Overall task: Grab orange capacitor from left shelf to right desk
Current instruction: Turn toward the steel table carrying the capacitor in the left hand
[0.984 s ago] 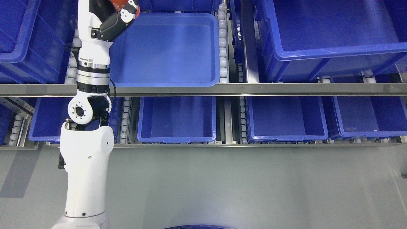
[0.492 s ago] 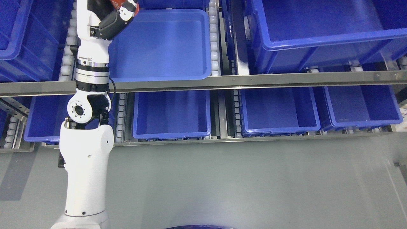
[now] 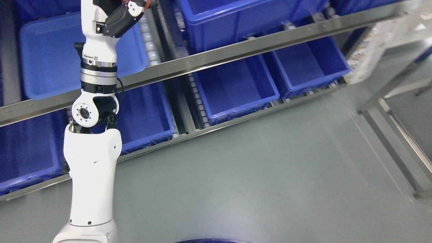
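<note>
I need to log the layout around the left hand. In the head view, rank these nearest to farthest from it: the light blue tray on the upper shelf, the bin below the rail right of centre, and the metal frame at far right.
1. Light blue tray, directly beside the left hand at top left.
2. Bin below the rail, right of centre.
3. Metal frame, far right.

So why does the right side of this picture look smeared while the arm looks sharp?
Head view: motion blur streaks the metal frame and floor at right; the left arm is crisp; glare runs along the shelf rail; the left hand is cropped at the top.
</note>
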`<state>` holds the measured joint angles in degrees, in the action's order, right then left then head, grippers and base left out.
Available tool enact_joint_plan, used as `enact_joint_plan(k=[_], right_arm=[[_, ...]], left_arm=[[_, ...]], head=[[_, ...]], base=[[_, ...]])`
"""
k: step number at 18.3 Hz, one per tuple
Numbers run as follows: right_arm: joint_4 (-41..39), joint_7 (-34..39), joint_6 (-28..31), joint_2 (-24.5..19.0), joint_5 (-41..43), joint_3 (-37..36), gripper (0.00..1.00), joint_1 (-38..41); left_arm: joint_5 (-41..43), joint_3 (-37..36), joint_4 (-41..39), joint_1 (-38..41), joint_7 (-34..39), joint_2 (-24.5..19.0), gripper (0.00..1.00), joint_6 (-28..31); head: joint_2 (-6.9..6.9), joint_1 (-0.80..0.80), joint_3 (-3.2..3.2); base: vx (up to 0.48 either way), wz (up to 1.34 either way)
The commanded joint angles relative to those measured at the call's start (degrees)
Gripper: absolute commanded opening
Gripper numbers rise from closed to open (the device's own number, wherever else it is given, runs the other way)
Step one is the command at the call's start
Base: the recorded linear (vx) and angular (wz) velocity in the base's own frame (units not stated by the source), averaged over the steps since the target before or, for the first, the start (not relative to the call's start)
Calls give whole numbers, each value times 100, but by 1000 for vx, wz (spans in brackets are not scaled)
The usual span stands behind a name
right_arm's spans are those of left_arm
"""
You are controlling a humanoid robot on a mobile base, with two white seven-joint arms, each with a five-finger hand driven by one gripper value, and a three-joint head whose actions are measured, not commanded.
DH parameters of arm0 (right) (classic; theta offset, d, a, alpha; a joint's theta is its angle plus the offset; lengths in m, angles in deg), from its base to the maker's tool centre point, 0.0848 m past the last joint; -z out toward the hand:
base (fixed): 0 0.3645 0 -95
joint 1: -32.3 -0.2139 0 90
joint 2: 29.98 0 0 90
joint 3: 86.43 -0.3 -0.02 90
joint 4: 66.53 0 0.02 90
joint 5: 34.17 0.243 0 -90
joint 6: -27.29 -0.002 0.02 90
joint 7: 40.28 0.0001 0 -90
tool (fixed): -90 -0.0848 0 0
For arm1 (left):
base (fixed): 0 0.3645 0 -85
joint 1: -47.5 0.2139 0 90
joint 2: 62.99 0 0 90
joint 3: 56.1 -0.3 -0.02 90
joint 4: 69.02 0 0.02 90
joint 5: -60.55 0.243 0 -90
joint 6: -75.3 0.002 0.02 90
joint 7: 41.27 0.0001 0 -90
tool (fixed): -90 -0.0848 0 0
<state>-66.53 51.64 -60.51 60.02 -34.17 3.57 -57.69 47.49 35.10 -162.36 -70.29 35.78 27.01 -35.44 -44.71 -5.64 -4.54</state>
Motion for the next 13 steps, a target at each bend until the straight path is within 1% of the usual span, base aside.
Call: enact_joint_plan(k=[1, 7, 13], right_arm=[[-193, -8, 26, 100, 0, -62, 100, 8], [-193, -8, 35, 100, 0, -62, 100, 8], [-193, -8, 26, 100, 0, -62, 100, 8]], left_arm=[[-3, -14, -27, -121, -6, -100, 1, 9], [-47, -198, 0, -209, 21, -100, 1, 52], [-91, -690, 114, -350, 143, -100, 1, 229]], head=[[0, 0, 0], [0, 0, 0], [-1, 0, 0]], base=[[-176, -1024], [-117, -1034], [77, -734]])
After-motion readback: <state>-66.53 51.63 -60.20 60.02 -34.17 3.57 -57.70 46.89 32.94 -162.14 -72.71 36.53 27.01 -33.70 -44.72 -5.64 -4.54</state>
